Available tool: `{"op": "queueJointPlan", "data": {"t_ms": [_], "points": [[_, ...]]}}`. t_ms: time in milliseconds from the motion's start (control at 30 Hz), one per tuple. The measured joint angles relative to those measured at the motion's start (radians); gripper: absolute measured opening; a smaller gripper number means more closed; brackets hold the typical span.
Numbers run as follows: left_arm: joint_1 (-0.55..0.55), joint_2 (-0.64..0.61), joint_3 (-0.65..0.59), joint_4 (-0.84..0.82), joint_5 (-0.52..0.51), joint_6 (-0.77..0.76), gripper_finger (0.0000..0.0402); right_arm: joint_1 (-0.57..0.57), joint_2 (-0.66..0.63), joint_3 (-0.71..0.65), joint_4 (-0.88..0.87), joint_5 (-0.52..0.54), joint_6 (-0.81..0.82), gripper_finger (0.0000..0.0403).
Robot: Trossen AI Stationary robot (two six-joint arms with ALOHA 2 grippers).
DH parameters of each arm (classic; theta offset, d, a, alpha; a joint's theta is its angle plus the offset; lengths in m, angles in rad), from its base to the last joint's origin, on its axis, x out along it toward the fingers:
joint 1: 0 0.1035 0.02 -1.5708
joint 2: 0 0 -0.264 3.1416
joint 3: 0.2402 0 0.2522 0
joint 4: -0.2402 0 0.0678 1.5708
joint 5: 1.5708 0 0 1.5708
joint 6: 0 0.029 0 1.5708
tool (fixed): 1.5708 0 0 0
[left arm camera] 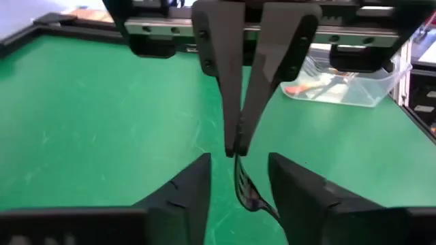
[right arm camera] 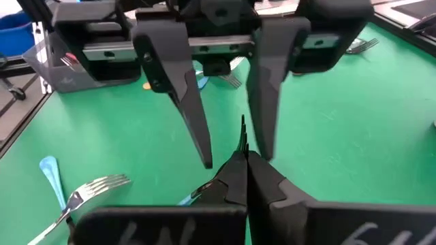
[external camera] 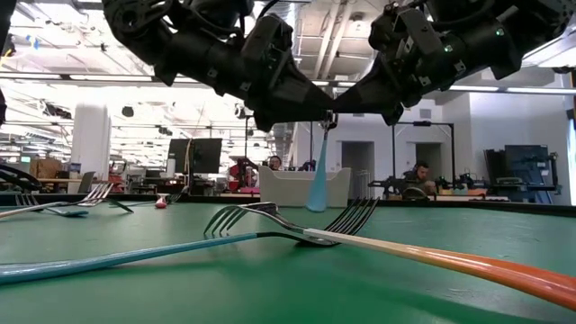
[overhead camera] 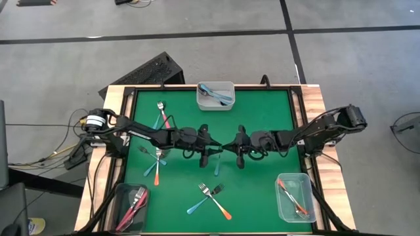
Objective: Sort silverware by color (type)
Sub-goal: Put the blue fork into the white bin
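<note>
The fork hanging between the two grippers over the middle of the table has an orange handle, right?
Not quite: the handle is light blue, not orange. The low view shows the fork hanging handle down over the middle of the table. The right gripper is shut on it, and the left gripper stands open around it.

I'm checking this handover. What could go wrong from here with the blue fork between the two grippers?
The right gripper alone pinches the light blue fork. The left gripper has its fingers open around it, so an early release would likely drop it. The grippers sit very close together, so closing might knock them against each other.
</note>
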Motion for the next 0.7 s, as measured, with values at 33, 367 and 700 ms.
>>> {"op": "queueJointPlan", "data": {"t_ms": [33,367,700], "points": [[0.001,-0.001,0.0,-0.001,0.0,0.011,0.0115,0.0,0.0,0.0,-0.002,0.0,0.0,0.001],[0.018,-0.002,0.0,-0.042,0.053,-0.013,0.0003,-0.001,0.0,0.0,0.005,-0.001,0.006,0.002],[0.018,-0.034,-0.002,-0.056,-0.047,-0.012,0.0,0.013,-0.056,0.0,0.026,0.196,0.114,0.011]]}}
